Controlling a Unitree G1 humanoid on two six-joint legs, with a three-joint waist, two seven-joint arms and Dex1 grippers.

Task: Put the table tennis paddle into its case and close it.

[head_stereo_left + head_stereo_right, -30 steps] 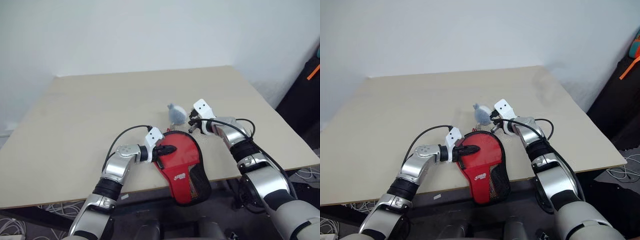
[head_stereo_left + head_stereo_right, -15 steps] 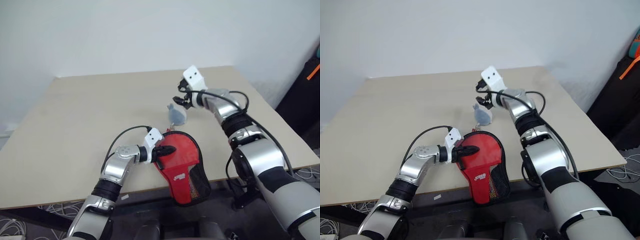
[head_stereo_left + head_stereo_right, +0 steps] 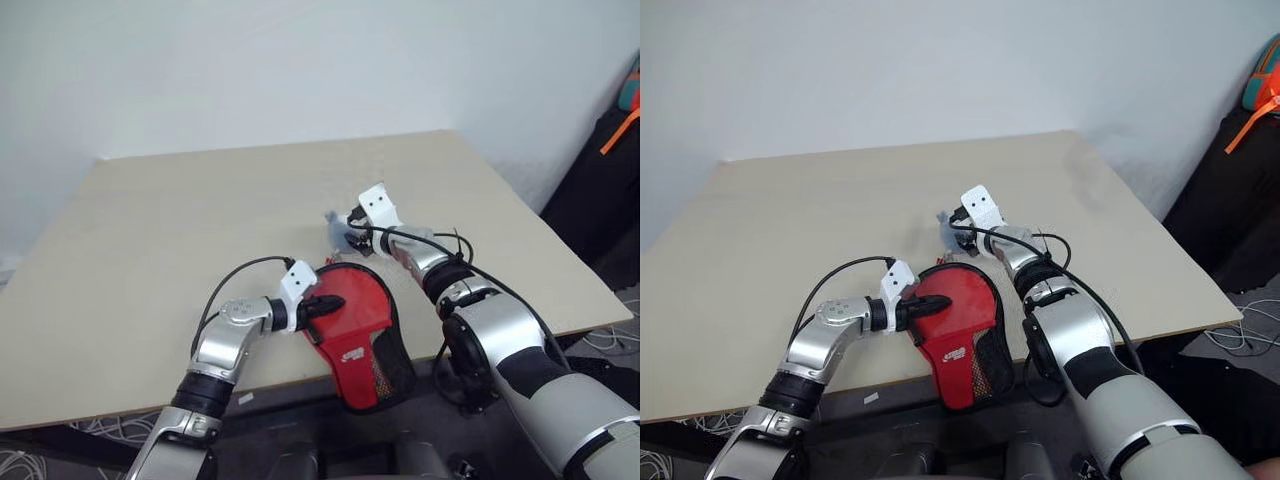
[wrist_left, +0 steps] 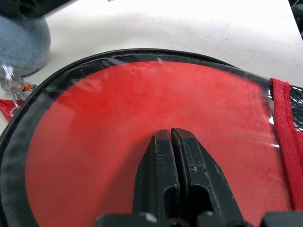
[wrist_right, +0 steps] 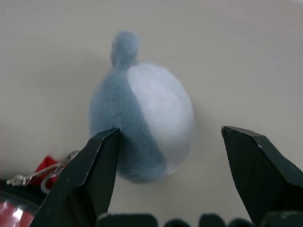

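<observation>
The red case [image 3: 355, 325], paddle-shaped with black edging and a black mesh panel, lies at the table's near edge, its narrow end hanging over. My left gripper [image 3: 322, 304] is shut, its fingertips resting on the case's round red top [image 4: 142, 109]. A grey and white plush charm [image 5: 142, 125] lies just beyond the case, joined to it by a small metal chain [image 4: 12, 87]. My right gripper [image 5: 169, 131] is open with the charm between its fingers [image 5: 90, 175]. The table tennis paddle is hidden.
The beige table [image 3: 150, 220] stretches wide to the left and beyond the charm. A dark bag with an orange strap [image 3: 615, 130] stands off the table's right side. Cables lie on the floor below the near edge.
My right gripper opened, rose away beyond the charm, then came back down around it. The left gripper stayed shut on the case. The camera shifted slightly.
</observation>
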